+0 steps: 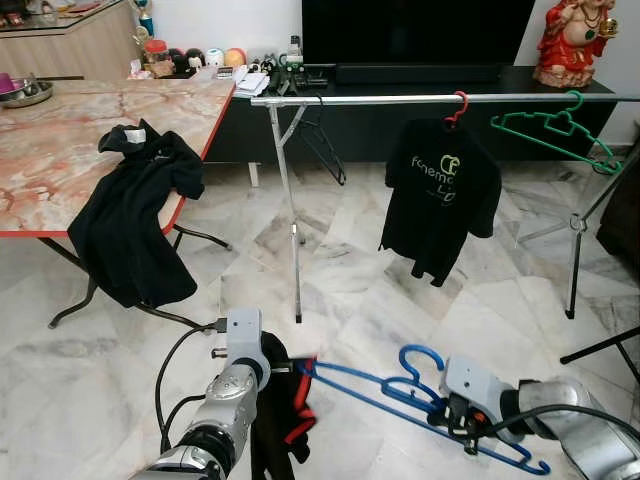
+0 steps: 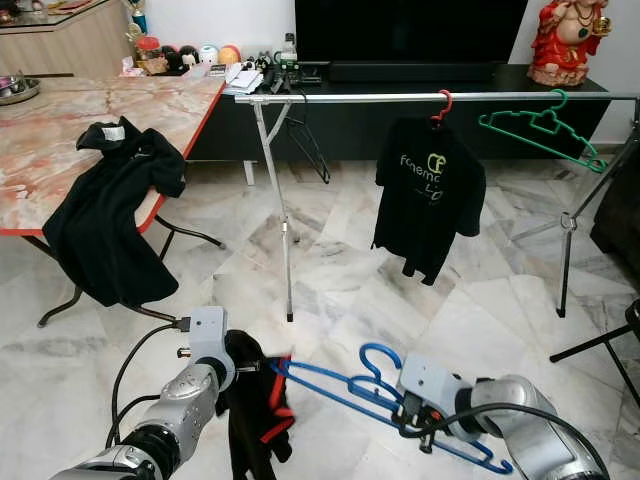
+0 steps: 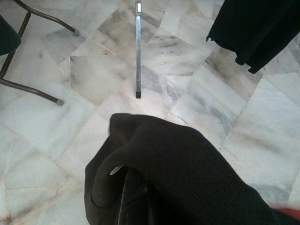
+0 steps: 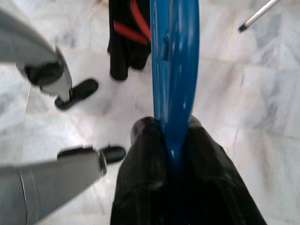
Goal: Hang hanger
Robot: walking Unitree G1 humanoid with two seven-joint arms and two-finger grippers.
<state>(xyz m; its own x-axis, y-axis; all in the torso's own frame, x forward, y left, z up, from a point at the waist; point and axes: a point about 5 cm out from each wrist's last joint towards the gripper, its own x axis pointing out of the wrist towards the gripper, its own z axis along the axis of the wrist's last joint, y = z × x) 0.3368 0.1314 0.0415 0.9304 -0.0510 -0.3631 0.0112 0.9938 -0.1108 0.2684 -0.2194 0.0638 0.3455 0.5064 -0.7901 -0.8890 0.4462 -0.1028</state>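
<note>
We see a marble-topped table [image 1: 60,150] with a black garment [image 1: 135,215] draped over its edge, a red figurine [image 1: 572,40] on the dark TV console [image 1: 400,120], and pale marble floor [image 1: 340,290].

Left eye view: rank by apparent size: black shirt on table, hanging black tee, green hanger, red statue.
1. Black shirt on table
2. Hanging black tee, nearly as large but farther off, so unsure
3. Green hanger
4. Red statue, cut by the frame edge

Both hands [image 1: 275,368] [image 4: 168,140] low (fingers clamped).
</note>
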